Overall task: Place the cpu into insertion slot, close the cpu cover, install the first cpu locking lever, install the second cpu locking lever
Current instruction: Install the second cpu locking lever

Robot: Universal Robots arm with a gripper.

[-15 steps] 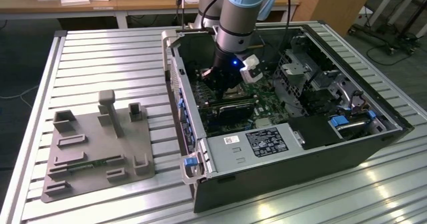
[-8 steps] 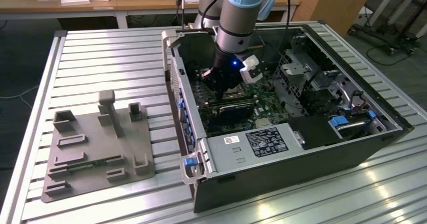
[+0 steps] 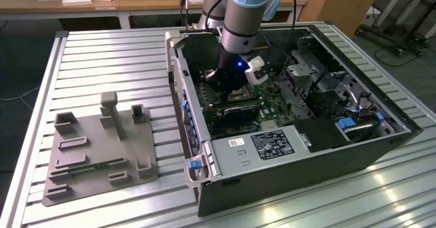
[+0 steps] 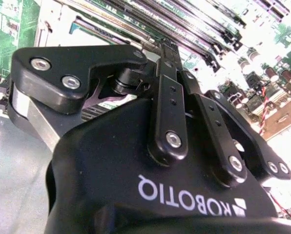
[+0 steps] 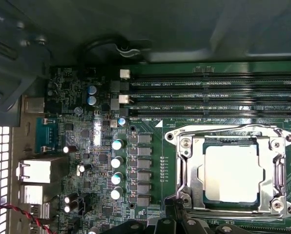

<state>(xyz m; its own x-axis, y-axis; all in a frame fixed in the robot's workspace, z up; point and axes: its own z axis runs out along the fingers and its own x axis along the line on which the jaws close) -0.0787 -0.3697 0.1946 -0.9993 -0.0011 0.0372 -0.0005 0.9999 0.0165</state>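
In the first wrist view the cpu [image 5: 232, 174] lies flat in the insertion slot [image 5: 231, 142] on the green board, silvery top up. The cpu cover [image 5: 278, 170] is folded down around it as a silver frame. One wire locking lever [image 5: 223, 130] lies along the side by the memory slots. The other locking lever [image 5: 233, 210] runs along the opposite side. My gripper [image 5: 175, 225] hovers at that side's corner with its black fingers [image 4: 168, 87] drawn together, and I see nothing between them. In the exterior view the gripper [image 3: 223, 85] is low inside the open computer case, right by the socket [image 3: 238, 96].
Long memory slots [image 5: 209, 92] run beside the socket, and rows of capacitors [image 5: 117, 168] stand on another side. The case wall [image 3: 178, 85], a drive cage [image 3: 320, 80] and the power supply [image 3: 262, 146] hem in the board. A grey fixture plate [image 3: 102, 151] lies on the slatted table.
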